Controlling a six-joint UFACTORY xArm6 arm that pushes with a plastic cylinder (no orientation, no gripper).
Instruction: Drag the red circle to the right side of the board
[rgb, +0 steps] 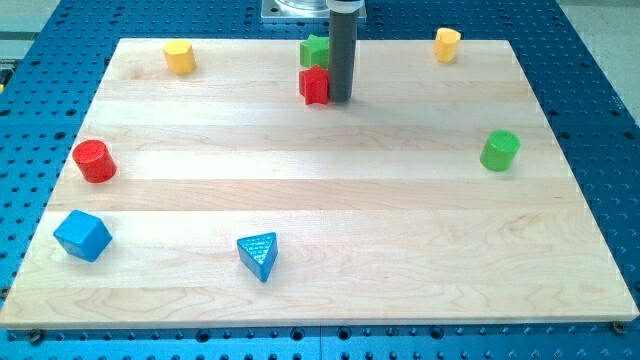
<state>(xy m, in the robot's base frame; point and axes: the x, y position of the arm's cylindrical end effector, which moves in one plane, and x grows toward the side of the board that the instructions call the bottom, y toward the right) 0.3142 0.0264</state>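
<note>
The red circle (94, 161) is a short red cylinder near the board's left edge, about mid-height in the view. My tip (340, 98) is far from it, at the view's top centre, touching or just beside the right side of a red star-shaped block (314, 86). A green star-shaped block (315, 50) sits just above the red star, left of the rod.
A yellow block (179, 57) lies at the top left and another yellow block (447, 44) at the top right. A green cylinder (500, 151) stands near the right edge. A blue cube (82, 236) and a blue triangle (259, 255) lie at the bottom left. The wooden board (330, 210) rests on a blue perforated table.
</note>
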